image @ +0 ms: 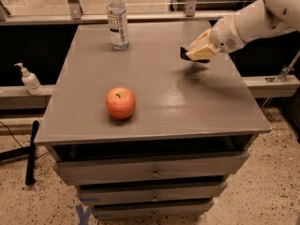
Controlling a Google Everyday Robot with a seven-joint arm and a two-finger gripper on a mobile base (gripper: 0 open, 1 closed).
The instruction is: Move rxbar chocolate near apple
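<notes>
Grey cabinet top with drawers fills the scene. Tan fingers are closed on the black rxbar chocolate, holding it just above the right rear of the surface. The gripper extends from a white arm entering at right. The apple sits well apart, front left. A water bottle stands at the back.

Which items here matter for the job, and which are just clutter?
Job:
black flat rxbar chocolate wrapper, held in the gripper above the grey table, far right
round red-orange apple, front left

Clutter:
clear plastic water bottle
white pump bottle, beside the table
</notes>
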